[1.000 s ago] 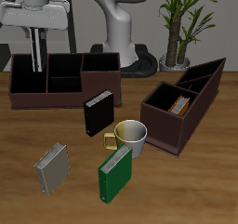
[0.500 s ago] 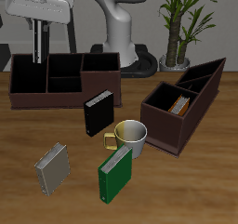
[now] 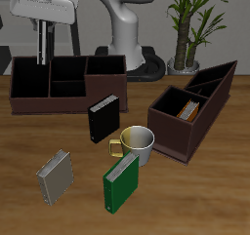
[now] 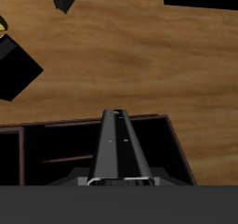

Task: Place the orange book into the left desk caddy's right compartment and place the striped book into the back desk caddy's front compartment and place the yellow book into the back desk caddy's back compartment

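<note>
Gripper [image 3: 40,29] closed on upright striped book [image 3: 40,46], black-and-white edge hanging above wide low dark-brown back desk caddy [image 3: 98,86]. Advice: keep book vertical, line its thin edge between dividers of front compartment, then lower slowly. Caddy walls close on both sides; open air above. Plain grey-beige yellow book [image 3: 56,176] lies near table's front edge.

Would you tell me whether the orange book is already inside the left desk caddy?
No: the orange book shows within the right desk caddy, below its rim, in the section toward its low end.
</note>
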Robot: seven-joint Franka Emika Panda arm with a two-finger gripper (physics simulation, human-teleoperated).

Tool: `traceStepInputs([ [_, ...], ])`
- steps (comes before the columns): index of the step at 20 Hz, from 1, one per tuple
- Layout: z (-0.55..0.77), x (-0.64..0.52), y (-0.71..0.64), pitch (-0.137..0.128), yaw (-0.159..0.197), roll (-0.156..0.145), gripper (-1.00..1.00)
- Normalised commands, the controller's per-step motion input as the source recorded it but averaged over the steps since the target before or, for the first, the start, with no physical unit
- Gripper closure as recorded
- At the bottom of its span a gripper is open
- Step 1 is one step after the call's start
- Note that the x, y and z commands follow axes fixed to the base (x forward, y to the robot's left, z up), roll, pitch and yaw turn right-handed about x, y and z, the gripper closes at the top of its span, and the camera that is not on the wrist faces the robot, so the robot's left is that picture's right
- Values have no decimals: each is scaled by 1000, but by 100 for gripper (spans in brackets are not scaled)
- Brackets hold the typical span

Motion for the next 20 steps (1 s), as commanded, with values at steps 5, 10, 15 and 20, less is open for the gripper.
traceStepInputs([
  [5,25,205,136,50,160,18,100],
  [10,48,151,184,9,264,-25,100],
  [15,-121,60,202,15,358,-20,100],
  [20,-65,171,-134,55,315,-49,100],
])
